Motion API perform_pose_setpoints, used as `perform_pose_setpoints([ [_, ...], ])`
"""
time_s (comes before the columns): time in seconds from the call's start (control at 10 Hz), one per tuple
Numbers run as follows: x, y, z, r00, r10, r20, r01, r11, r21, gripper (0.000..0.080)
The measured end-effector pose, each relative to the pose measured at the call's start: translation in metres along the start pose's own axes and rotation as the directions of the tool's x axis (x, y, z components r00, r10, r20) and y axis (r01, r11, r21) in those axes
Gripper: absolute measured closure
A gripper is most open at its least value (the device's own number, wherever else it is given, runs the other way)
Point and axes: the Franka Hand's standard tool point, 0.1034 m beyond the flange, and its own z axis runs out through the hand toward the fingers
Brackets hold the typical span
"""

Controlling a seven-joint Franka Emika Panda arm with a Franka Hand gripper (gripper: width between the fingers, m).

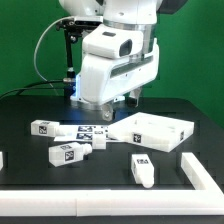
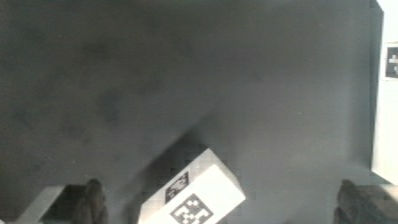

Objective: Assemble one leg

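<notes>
Four legs are lying loose on the table (image 1: 30,108) while the gripper (image 1: 108,106) is hovering over them, holding nothing.
We are judging that the fingers (image 2: 80,203) are spread wide to straddle the leg (image 2: 196,190) lying flat below them, unclamped. Both views are showing that gap. Only the exterior view is showing the layout: a left leg (image 1: 42,127), two middle legs (image 1: 68,152), a near leg (image 1: 143,168) and the panel (image 1: 150,128). We are not telling which one the wrist is seeing.
</notes>
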Motion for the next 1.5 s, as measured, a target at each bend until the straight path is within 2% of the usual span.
perform_pose_setpoints([
  [0.3,0.000,0.000,0.000,1.000,0.000,0.000,0.000,1.000,0.000,0.0150],
  [0.4,0.002,-0.001,0.000,0.997,0.072,-0.003,-0.072,0.997,0.000,0.0150],
  [0.5,0.007,-0.006,0.000,0.972,0.234,-0.003,-0.234,0.972,-0.002,0.0150],
  [0.6,0.015,-0.004,0.000,0.944,0.331,-0.010,-0.331,0.944,0.002,0.0150],
  [0.7,0.026,0.007,0.001,0.916,0.401,-0.026,-0.401,0.916,0.012,0.0150],
  [0.8,0.033,0.019,0.007,0.892,0.451,-0.041,-0.449,0.892,0.043,0.0150],
  [0.9,0.037,0.025,0.014,0.893,0.435,-0.115,-0.437,0.900,0.011,0.0150],
  [1.0,0.034,0.019,0.018,0.894,0.434,-0.109,-0.435,0.900,0.013,0.0150],
  [1.2,0.035,0.021,0.017,0.894,0.434,-0.112,-0.435,0.900,0.012,0.0150],
  [1.3,0.037,0.021,0.022,0.869,0.481,-0.111,-0.482,0.876,0.022,0.0150],
  [1.5,0.054,0.026,0.047,0.813,0.572,-0.106,-0.572,0.819,0.038,0.0150],
])
